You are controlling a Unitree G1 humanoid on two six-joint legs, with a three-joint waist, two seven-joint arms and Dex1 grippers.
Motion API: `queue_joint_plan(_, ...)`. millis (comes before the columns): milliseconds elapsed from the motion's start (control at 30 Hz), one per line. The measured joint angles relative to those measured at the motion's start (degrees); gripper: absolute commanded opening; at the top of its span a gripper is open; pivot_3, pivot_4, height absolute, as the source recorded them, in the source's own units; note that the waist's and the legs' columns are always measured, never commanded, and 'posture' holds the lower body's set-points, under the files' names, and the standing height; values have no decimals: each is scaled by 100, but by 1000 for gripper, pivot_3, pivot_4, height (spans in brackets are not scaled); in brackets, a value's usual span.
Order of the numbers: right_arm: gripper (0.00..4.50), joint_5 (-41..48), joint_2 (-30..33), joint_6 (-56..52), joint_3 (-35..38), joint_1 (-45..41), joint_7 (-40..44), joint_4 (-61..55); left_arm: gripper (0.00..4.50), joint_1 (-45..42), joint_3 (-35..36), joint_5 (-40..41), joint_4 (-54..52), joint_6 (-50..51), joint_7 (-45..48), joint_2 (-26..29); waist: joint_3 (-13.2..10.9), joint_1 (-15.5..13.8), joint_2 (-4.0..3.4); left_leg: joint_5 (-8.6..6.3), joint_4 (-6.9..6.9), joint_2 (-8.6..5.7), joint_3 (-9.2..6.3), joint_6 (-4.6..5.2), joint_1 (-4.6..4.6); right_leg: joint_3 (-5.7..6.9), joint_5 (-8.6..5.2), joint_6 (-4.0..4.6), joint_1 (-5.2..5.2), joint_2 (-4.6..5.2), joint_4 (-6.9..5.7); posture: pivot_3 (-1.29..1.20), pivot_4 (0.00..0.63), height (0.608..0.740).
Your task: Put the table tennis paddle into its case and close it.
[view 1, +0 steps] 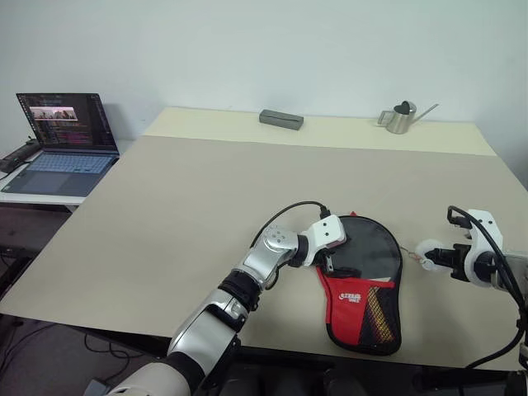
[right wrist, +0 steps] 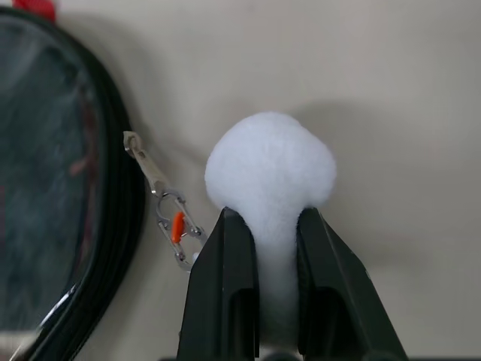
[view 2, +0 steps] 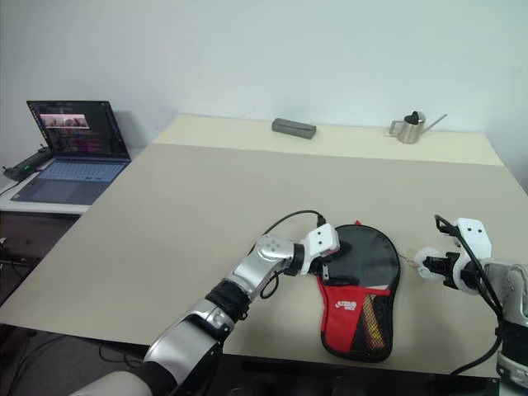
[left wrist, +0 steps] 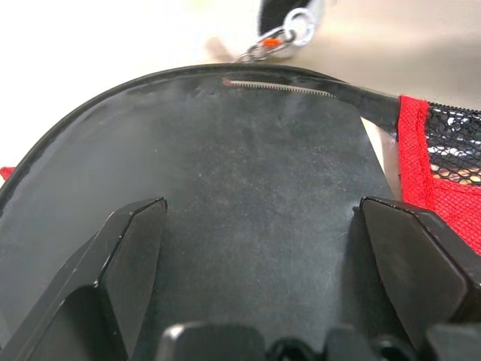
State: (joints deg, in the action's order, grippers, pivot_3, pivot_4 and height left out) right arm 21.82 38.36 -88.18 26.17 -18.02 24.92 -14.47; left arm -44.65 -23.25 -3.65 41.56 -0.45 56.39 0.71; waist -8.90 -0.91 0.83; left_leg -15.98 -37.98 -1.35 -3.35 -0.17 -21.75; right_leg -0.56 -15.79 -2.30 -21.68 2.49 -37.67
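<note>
The case point(view 1: 373, 247) lies flat near the table's front right, with its black round part away from me and its red lower part point(view 1: 353, 301) with the mesh pocket toward the edge. The table tennis paddle is hidden. My left gripper point(left wrist: 259, 207) is open, its two fingers spread over the black round part on the case's left side point(view 1: 334, 264). To the right of the case, my right gripper point(right wrist: 270, 222) is shut on the white pom-pom pull point(right wrist: 270, 162). A small metal clip point(right wrist: 174, 229) and a short chain link the pom-pom to the case's rim.
A grey block point(view 1: 280, 120) and a metal watering can point(view 1: 402, 118) stand at the far end of the beige table point(view 1: 206, 198). An open laptop point(view 1: 62, 140) sits on a side table to the left. The case lies close to the table's front edge.
</note>
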Motion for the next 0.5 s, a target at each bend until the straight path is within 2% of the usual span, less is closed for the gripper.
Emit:
queue_joint_plan(267,177,498,24,-380,456,1101,176,-995,4500,-16,-1,-7,121,0,-6,-101,20,-43,0,-2,4,-2,-35,2,0,37,-2,-5,31,0,41,0,150,740)
queue_joint_plan(500,177,1375,265,-381,816,2114,461,-1669,4500,-18,-10,-14,170,0,1,-160,34,-58,-2,-5,4,-7,-72,6,-10,103,-4,-9,53,6,69,0,150,740)
